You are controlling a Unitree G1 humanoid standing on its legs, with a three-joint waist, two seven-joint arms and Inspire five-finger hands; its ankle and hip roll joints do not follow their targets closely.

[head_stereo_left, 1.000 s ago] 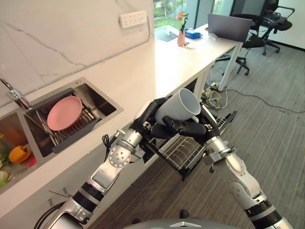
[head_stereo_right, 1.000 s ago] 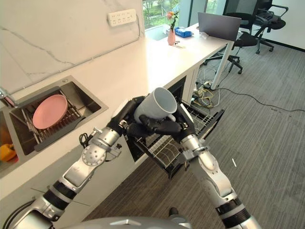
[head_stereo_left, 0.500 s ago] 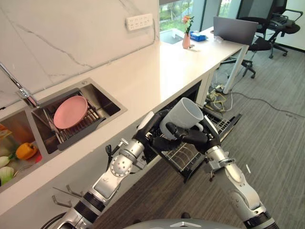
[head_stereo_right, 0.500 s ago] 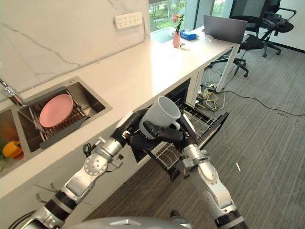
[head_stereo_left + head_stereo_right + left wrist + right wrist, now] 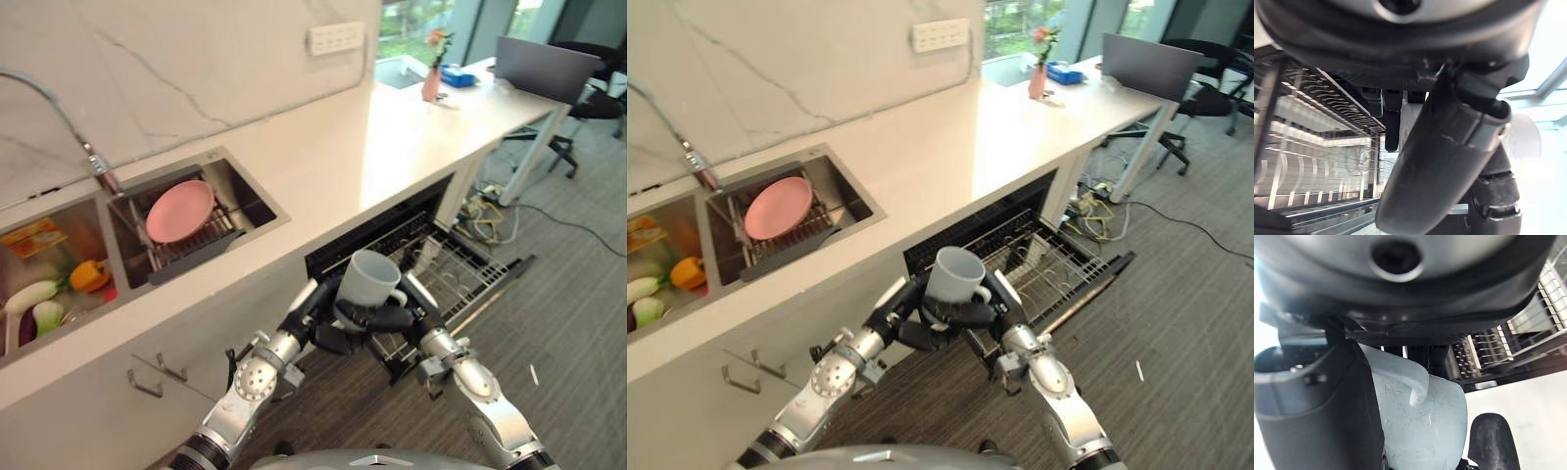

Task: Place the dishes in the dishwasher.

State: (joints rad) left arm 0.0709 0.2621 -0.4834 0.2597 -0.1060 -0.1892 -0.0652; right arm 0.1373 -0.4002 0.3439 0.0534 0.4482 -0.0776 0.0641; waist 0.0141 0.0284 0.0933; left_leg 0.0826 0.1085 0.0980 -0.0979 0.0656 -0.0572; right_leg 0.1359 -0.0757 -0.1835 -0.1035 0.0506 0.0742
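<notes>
The pale grey ceramic mug (image 5: 370,278) is gripped by the right hand, the left hand (image 5: 315,315) open around it, above the pulled-out wire dishwasher rack (image 5: 456,279). If the right hand's grip gets loosened early, it'd probably be dropped.

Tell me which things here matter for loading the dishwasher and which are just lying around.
For the job: grey mug gripped by the right hand; pulled-out dishwasher rack; pink plate in the sink.

Lying about: vegetables, vase, laptop.
</notes>
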